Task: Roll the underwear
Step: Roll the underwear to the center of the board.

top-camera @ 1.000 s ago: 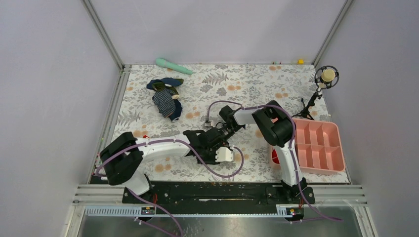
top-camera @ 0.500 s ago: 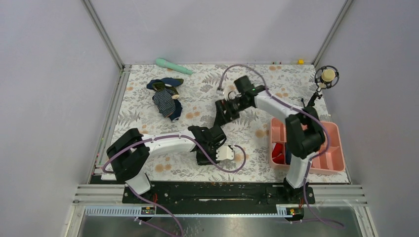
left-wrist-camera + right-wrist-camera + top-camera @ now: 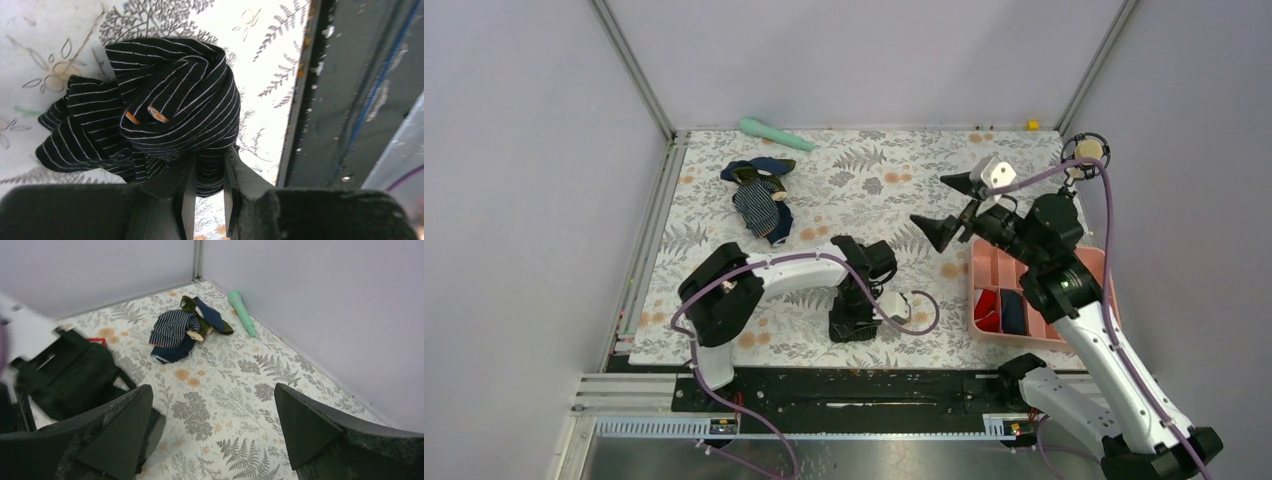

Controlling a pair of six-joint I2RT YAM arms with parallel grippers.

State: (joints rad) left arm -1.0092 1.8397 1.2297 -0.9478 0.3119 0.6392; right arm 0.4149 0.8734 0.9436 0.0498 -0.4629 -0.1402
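Two arms. Left arm (image 3: 774, 275) bent low at the near edge of the surface (image 3: 874, 170), left pincer (image 3: 209, 165) narrowed onto a fold of the underwear (image 3: 165, 95); bunched bundle caught between the jaws, spreading just beyond them, orange tags (image 3: 157, 114) up. Farther back, right arm (image 3: 1084, 300) raised over the right edge, right pincer (image 3: 214, 390) spread wide, gripping nothing.

A robotics lab test cell was indicated: the floral-covered counter (image 3: 894, 170) was enclosed by plain lilac panels (image 3: 854, 60) set in aluminium posts (image 3: 634, 70), and a cabled left arm (image 3: 774, 272) and right arm (image 3: 1114, 362) were bolted to a black base rail (image 3: 874, 388) at its near edge.
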